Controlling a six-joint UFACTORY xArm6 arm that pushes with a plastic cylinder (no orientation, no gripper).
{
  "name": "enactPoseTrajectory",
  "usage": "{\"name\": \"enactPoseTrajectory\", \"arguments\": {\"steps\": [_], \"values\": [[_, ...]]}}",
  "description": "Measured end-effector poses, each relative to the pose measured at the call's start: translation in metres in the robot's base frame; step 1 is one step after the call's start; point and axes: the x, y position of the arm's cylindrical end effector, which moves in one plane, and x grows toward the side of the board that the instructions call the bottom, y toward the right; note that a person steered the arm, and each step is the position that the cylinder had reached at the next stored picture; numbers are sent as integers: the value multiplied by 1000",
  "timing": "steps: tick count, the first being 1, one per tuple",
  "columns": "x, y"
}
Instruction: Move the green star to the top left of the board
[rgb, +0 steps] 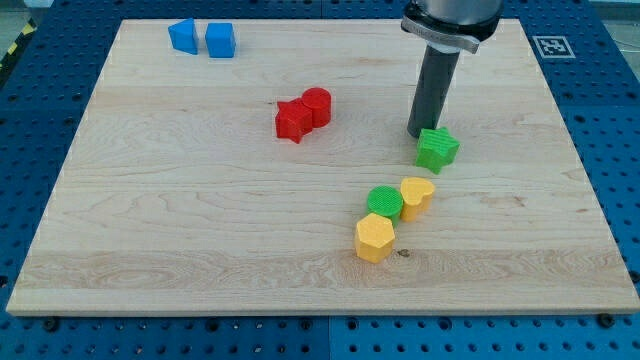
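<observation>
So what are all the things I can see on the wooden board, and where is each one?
blue blocks: 2, blue, side by side at the view's top left corner of the board
red blocks: 2, red, touching each other, a star-like one and a round one, a little above the middle
green star: 1, green, right of the middle
green round block: 1, green, below the star, between the two yellow blocks
yellow blocks: 2, yellow, one at the round green block's right, one below it
wooden board: 1, light wood, on a blue pegboard
printed marker: 1, black and white, top right corner
my tip: 1, dark rod, just at the green star's upper left edge
</observation>
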Motion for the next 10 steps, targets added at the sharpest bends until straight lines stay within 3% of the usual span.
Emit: {"name": "enactPoseTrajectory", "arguments": {"steps": [5, 7, 8, 9, 10], "values": [[18, -1], [20, -49], [46, -77], [69, -78], [74, -40]]}}
